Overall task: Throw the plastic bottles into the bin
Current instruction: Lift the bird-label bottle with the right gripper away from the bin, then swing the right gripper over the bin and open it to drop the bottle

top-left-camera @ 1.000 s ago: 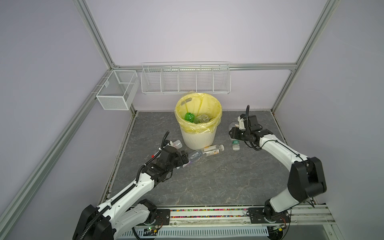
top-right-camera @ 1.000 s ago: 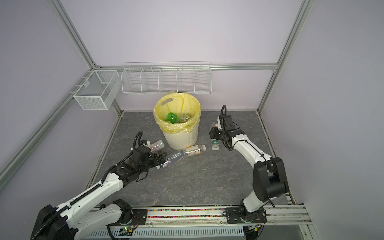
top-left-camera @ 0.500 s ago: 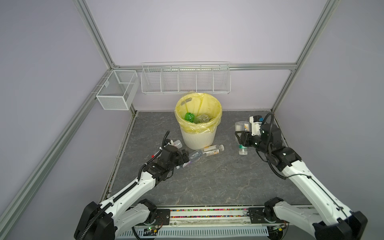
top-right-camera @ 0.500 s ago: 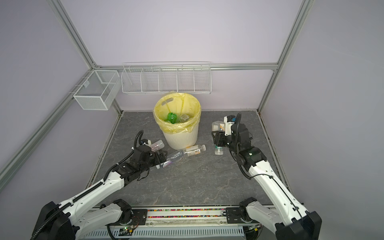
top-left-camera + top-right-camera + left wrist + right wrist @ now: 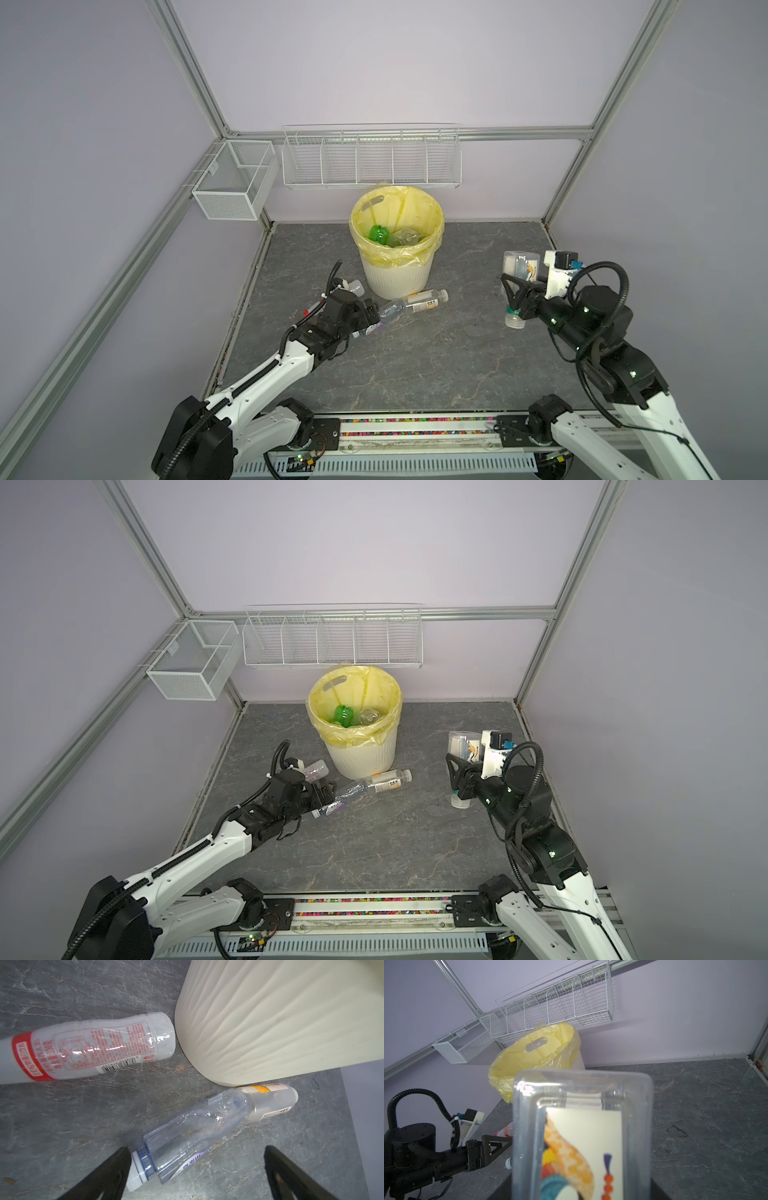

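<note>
The cream ribbed bin (image 5: 395, 278) with a yellow bag stands at the back; a green bottle (image 5: 378, 233) and a clear one (image 5: 405, 237) lie inside. My right gripper (image 5: 513, 293) is shut on a clear square-sided bottle (image 5: 519, 266) with a white, orange-printed label (image 5: 583, 1126), held cap down above the floor, right of the bin. My left gripper (image 5: 197, 1167) is open, low over the floor, its fingers either side of the cap end of a lying clear bottle (image 5: 187, 1134). An orange-labelled bottle (image 5: 270, 1103) and a red-labelled bottle (image 5: 93, 1047) lie against the bin's foot.
A long white wire basket (image 5: 370, 160) hangs on the back wall above the bin. A smaller mesh basket (image 5: 235, 187) hangs at the back left corner. The grey stone-pattern floor (image 5: 436, 365) is walled in by aluminium frame posts.
The right arm has swung back toward the front right, carrying its bottle away from the bin. The left gripper has stayed open over the lying clear bottle.
</note>
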Controlling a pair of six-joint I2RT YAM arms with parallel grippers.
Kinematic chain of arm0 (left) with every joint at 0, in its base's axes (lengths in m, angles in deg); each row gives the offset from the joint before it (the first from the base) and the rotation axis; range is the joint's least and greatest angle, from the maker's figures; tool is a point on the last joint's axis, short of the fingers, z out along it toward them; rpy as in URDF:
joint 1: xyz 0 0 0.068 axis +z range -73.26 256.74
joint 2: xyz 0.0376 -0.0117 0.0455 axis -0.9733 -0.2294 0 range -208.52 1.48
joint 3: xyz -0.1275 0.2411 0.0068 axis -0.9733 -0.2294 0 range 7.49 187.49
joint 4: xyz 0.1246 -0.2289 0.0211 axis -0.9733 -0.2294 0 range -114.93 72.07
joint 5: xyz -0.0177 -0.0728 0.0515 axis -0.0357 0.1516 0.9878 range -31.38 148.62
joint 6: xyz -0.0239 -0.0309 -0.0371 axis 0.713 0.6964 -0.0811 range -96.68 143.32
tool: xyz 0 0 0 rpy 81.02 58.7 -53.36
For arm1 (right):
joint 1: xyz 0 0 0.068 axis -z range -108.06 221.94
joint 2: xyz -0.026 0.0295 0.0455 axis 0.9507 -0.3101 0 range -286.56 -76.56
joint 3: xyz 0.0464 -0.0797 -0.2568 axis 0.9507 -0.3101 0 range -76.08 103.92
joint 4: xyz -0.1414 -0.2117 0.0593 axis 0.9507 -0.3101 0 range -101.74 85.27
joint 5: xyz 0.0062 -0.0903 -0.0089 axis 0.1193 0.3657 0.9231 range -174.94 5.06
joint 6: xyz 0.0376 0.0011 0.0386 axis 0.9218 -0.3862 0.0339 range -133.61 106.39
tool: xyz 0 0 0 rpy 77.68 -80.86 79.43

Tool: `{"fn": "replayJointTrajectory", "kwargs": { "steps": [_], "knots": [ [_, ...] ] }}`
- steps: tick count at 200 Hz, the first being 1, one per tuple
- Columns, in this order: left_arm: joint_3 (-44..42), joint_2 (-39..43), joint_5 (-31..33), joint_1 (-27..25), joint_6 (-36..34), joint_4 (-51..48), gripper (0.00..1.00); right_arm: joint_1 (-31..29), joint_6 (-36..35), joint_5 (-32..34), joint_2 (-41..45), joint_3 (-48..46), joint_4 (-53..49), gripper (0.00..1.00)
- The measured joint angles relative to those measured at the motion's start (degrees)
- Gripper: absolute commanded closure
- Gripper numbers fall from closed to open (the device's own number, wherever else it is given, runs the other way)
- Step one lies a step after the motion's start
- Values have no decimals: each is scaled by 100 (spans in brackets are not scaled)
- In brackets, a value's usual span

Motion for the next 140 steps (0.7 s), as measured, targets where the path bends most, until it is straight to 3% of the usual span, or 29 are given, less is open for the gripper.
{"fn": "replayJointTrajectory", "kwargs": {
  "steps": [24, 62, 107, 117, 131, 135, 140],
  "knots": [
    [-2, 2, 0, 0, 7, 2, 0, -72, -42, -133, -385, 264, 44, 43],
    [-59, 96, 4, 0, 46, 11, 0, -470, -225, -256, -1718, 1322, 385, 43],
    [-212, 529, 116, 0, 48, -57, 0, -1145, -684, 144, -4376, 4105, 664, 42],
    [-240, 671, 157, 0, 48, -109, 0, -1200, -772, 249, -4999, 4789, 616, 32],
    [-254, 844, 221, 0, 44, -177, 0, -1213, -870, 341, -5956, 5877, 420, 2],
    [-254, 892, 243, 0, 42, -197, 0, -1213, -855, 365, -6255, 6234, 297, 10],
    [-254, 942, 258, 0, 39, -219, 0, -1211, -914, 400, -6596, 6662, 118, 12]
  ]
}}
